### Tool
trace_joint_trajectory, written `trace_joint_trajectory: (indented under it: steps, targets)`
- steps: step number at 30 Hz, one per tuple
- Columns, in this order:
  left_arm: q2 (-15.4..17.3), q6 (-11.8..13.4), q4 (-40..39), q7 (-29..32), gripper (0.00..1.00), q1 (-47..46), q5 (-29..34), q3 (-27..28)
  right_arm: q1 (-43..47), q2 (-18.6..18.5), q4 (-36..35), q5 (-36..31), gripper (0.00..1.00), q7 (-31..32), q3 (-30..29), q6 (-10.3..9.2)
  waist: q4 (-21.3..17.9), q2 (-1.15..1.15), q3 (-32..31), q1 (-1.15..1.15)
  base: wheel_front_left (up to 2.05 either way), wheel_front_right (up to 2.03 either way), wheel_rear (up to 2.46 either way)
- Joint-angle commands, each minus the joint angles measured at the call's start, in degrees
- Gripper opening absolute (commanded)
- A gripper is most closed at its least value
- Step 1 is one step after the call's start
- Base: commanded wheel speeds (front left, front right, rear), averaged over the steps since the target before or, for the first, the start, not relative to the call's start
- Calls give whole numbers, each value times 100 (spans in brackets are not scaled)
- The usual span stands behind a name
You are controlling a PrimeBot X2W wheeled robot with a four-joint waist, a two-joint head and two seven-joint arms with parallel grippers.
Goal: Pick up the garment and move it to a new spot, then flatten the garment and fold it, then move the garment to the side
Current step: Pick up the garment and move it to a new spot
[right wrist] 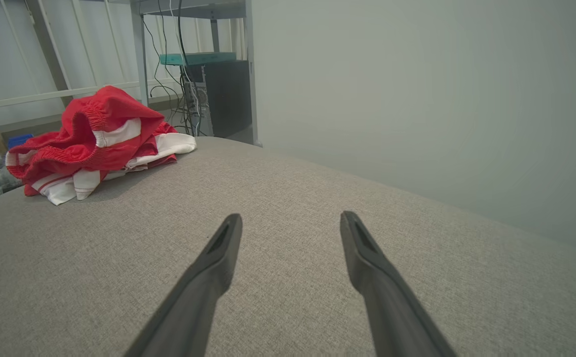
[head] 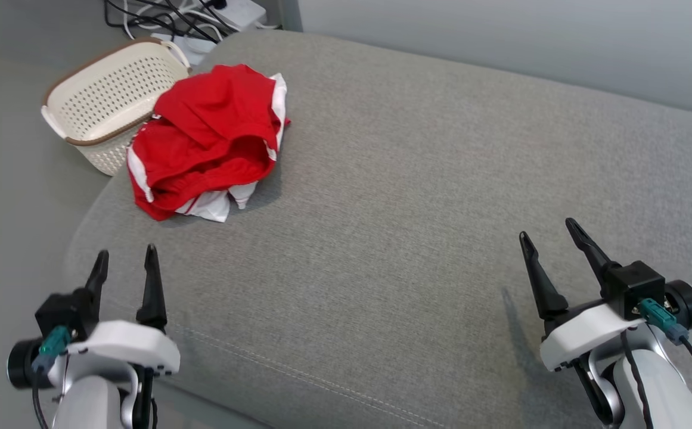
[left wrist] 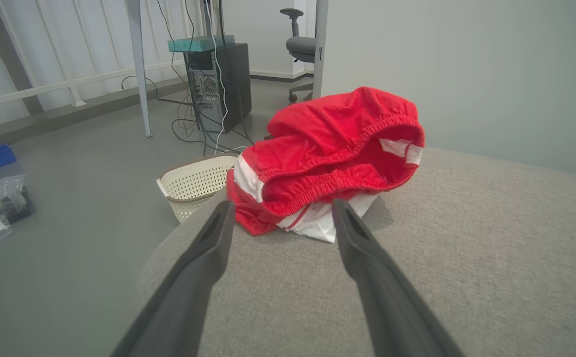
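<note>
While the left hand (head: 126,250) and the right hand (head: 546,229) stood open and empty above the near part of the grey cushion (head: 411,208), the red and white garment (head: 202,137) lay crumpled at its far left corner, just beside a cream basket (head: 101,101).

Looks wide open across most of the grey cushion (head: 441,208), just the crumpled red garment (head: 202,137) heaped at the far-left corner and a basket (head: 101,101) beside it.
</note>
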Motion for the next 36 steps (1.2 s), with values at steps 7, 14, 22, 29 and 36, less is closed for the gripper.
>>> trace_joint_trajectory:
  steps: [7, 14, 22, 29, 36]
  targets:
    - [262, -86, 145, -58, 100, -1018, 221, 197, -382, -163, -258, 47, 100, -77, 242, 8, -525, 0, 638, 0, 0, 0, 0]
    - [629, -27, 717, -58, 100, -1821, 450, 193, -605, -268, -302, 86, 100, -77, 302, 8, -1023, 0, 1094, 0, 0, 0, 0]
    - [973, 410, 1129, -58, 100, -2098, 610, 319, -623, -268, -315, 162, 100, -77, 370, 8, -1462, 0, 1265, 0, 0, 0, 0]
    - [983, 858, 1094, -58, 100, -2188, 600, 429, -596, -315, -332, 195, 100, -77, 280, 8, -1657, 0, 1386, 0, 0, 0, 0]
    - [1026, 1008, 1115, -58, 100, -2206, 486, 561, -569, -276, -318, 256, 100, -77, 292, 8, -1768, 0, 1410, 0, 0, 0, 0]
